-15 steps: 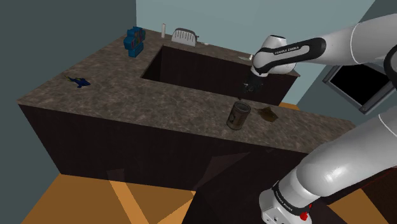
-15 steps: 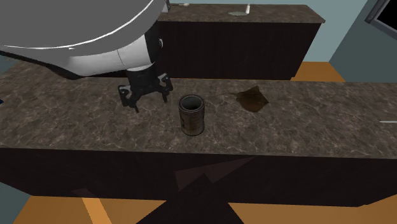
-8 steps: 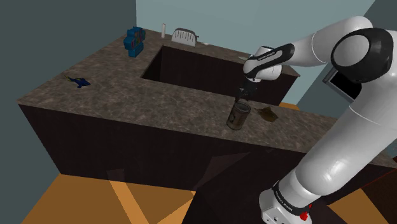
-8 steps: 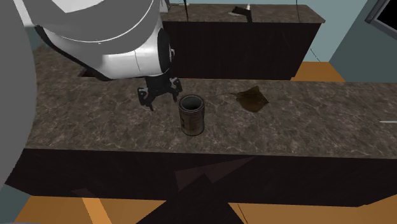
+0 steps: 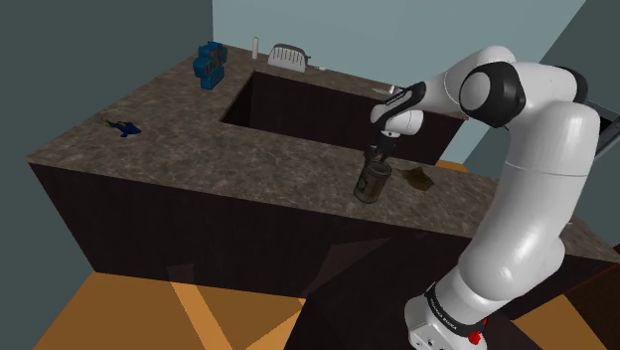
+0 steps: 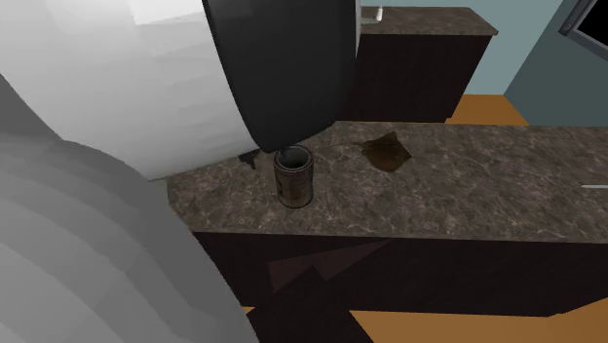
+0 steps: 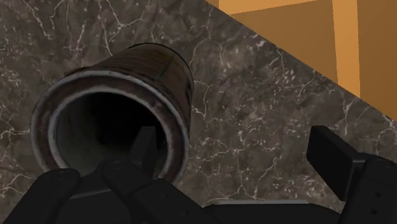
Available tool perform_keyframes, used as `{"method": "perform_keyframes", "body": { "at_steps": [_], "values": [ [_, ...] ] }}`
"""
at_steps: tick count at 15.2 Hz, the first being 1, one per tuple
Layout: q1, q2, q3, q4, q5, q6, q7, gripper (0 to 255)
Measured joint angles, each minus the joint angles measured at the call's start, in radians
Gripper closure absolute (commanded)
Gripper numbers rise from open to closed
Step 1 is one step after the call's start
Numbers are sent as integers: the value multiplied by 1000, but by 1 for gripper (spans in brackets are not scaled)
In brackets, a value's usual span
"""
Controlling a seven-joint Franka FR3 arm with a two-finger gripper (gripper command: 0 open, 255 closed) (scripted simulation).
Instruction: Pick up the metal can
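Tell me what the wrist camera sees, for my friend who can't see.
A brown open-topped metal can stands on a dark marbled countertop, seen from above. The black gripper is open, one finger over the can's mouth, the other beside it.

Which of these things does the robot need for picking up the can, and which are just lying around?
For the job:
- the dark brown can, standing upright on the counter
- the arm's black jaws, open right over the can's top

Just lying about:
- the blue blocky thing
- the small blue thing
- the flat brown scrap beside the can
- the white ribbed thing
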Motion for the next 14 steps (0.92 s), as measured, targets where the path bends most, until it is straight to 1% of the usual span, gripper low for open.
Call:
{"method": "perform_keyframes", "body": {
  "at_steps": [5, 8, 13, 14],
  "values": [
    [-67, 190, 27, 182, 49, -6, -50, 0],
    [-85, 248, 39, 219, 64, 13, -62, 0],
    [-94, 293, 53, 219, 79, 58, -70, 0],
    [-96, 300, 55, 223, 80, 60, -71, 255]
  ]
}}
